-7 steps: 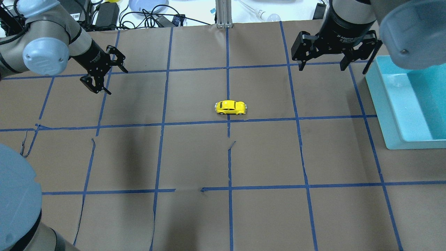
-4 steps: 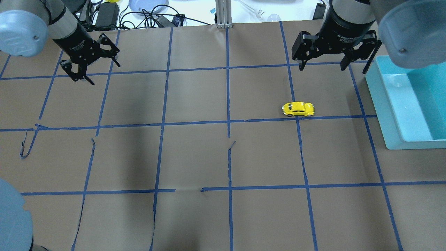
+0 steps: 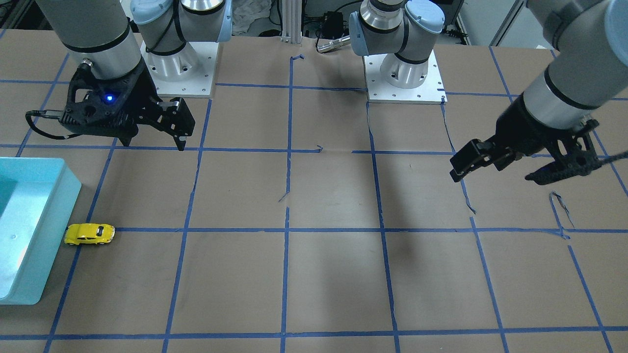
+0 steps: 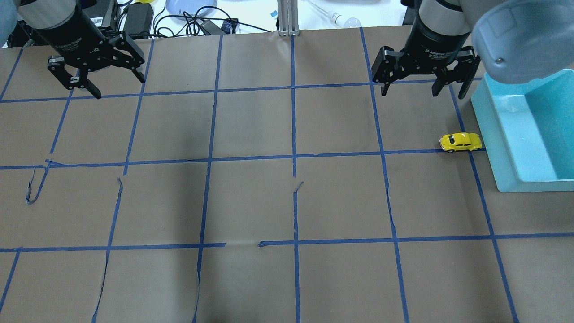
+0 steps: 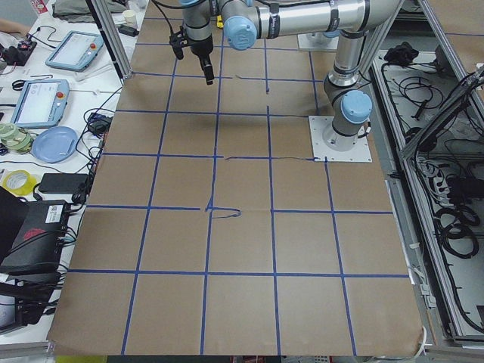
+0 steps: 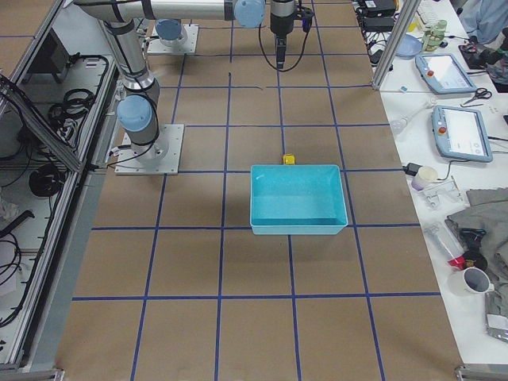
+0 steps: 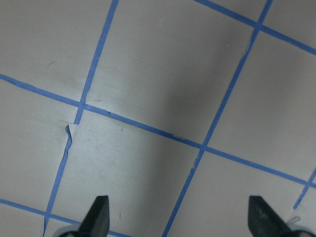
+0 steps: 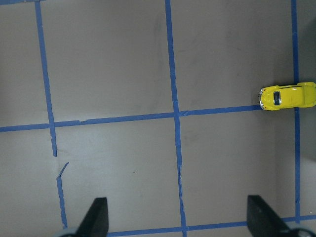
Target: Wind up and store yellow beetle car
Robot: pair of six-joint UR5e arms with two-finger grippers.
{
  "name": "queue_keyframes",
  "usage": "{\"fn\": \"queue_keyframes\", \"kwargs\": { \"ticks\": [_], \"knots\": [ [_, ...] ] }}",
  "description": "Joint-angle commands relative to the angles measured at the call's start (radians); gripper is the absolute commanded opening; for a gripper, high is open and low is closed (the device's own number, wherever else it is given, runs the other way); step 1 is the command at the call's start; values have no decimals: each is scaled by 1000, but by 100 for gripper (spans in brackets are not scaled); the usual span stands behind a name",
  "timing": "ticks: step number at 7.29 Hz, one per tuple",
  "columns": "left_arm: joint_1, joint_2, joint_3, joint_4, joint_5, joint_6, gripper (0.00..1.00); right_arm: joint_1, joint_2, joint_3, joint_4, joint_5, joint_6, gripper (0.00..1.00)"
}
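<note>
the tiny glossy yellow beetle toy car [image 4: 460, 142] rests on the brown paper table [image 4: 251, 202], just beside the teal plastic bin [image 4: 486, 134] (contact unclear). the left black gripper [image 4: 120, 88] and right black gripper [image 4: 409, 93] hover with fingers spread, empty.

- My overhead camera hangs behind the robot [image 3: 392, 29], high up, looking forward and down across the whole taped brown table [image 4: 251, 202].
- My front camera faces back at the robot from the opposite side, steeply down, at similar range.
- Those two views share the yellow beetle car [image 4: 460, 142] just beside the teal bin [image 4: 538, 186], mirrored side to side.
- My two end cameras sit far off, each looking down the table's length from opposite ends.
- My wrist cameras point straight down, well above the table; the right one catches the car at its right edge.
</note>
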Motion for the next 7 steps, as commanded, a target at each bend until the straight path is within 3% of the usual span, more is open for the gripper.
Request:
{"fn": "queue_keyframes", "kwargs": {
  "ticks": [1,5,7],
  "knots": [
    [-55,43,-21,-21,11,116,100,-1,15,-4,-15,0,-9,100],
    [-58,91,-65,-21,60,292,100,-1,78,6,-14,1,-185,100],
    [-60,114,-70,-24,65,336,100,-1,99,64,-17,71,-442,100]
  ]
}}
